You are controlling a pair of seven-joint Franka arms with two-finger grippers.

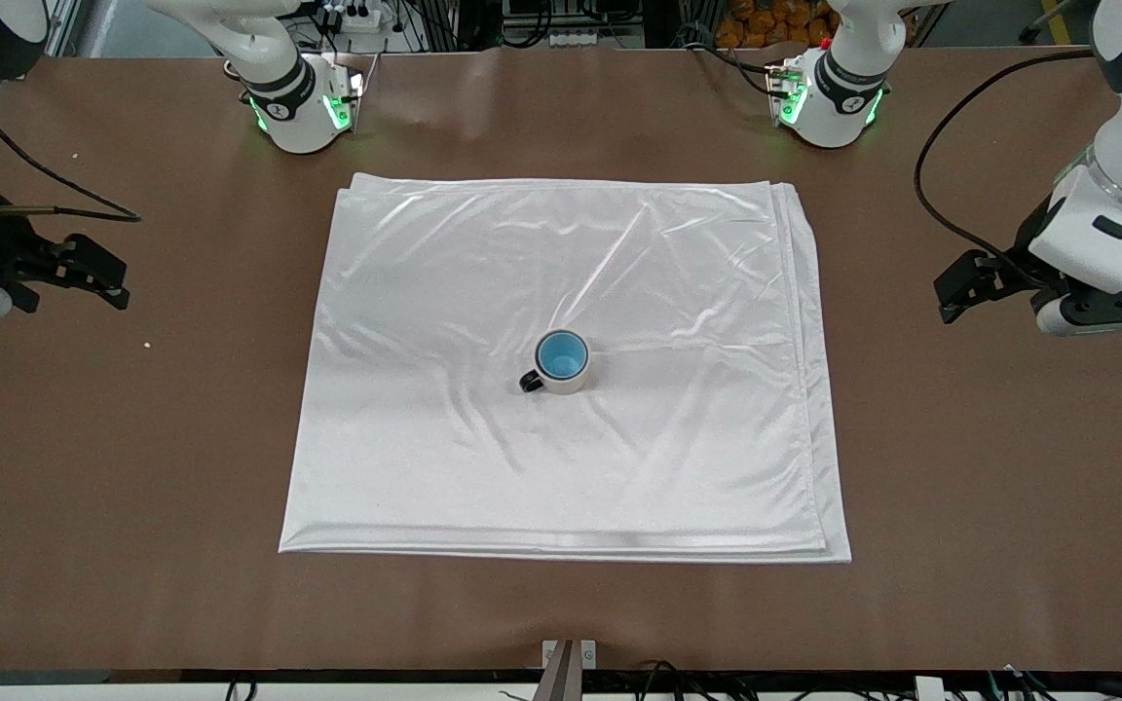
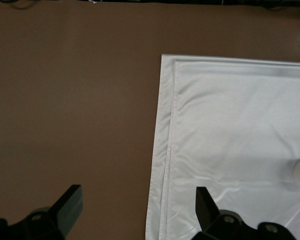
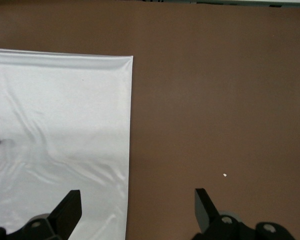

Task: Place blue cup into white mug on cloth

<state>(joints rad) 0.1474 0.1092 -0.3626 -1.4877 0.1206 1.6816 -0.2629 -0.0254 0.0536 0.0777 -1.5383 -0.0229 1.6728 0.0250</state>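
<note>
One blue cup (image 1: 562, 354) upright inside white mug (image 1: 566, 378), handle toward right arm's end

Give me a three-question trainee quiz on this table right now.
1. True or false: the blue cup sits inside the mug.
2. Where does the mug stand? A) on bare table B) on the cloth C) in a gripper
3. Fill in: both the left gripper and right gripper have their fingers ____, holding nothing.

Key: 1 true; 2 B; 3 open.
</note>
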